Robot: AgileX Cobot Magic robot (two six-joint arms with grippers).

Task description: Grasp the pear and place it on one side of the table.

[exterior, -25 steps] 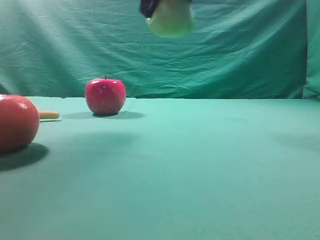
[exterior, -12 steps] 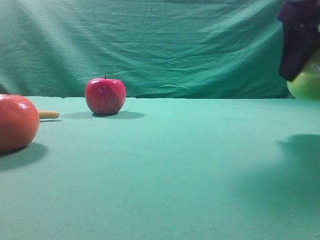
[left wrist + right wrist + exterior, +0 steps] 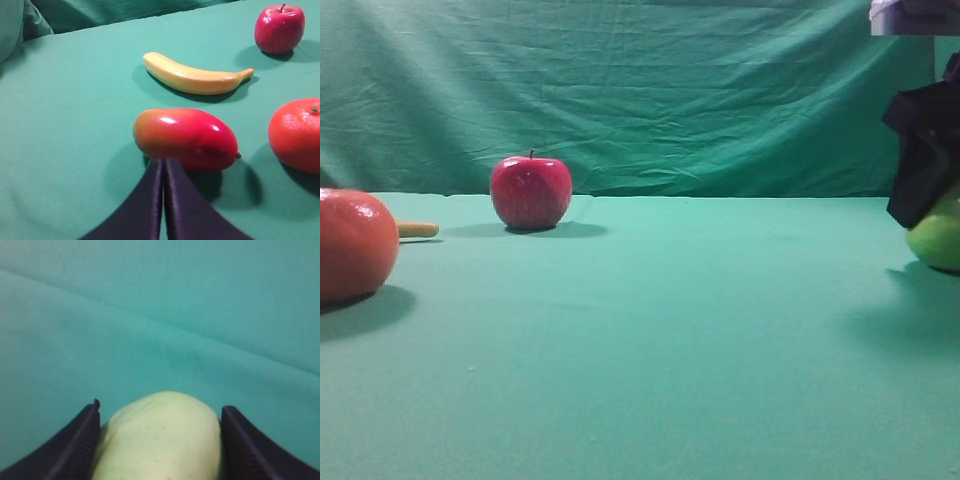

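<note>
Sitting at the far left with its dark fingers pressed together and empty, just in front of the glossy red-and-orange mango (image 3: 185, 137), the left tool (image 3: 163, 167) poses little threat, and the big orange-red round fruit (image 3: 350, 245) and shiny red apple (image 3: 530, 192) stand well apart from the action. At the far right of the smooth teal-green cloth counter (image 3: 670, 330), the glossy yellow-green pear (image 3: 938, 238) appears to rest on the cloth, bracketed by the right tool (image 3: 923, 190); I cannot tell whether its dark fingers press the fruit or stand just clear of it. If they part unevenly, or lift while one clings, the rounded pear could tip, roll towards the right edge, or get dragged upward.

left tool (image 3: 163, 200): dark tapered fingers | right tool (image 3: 159, 440): dark, possibly purplish
</note>
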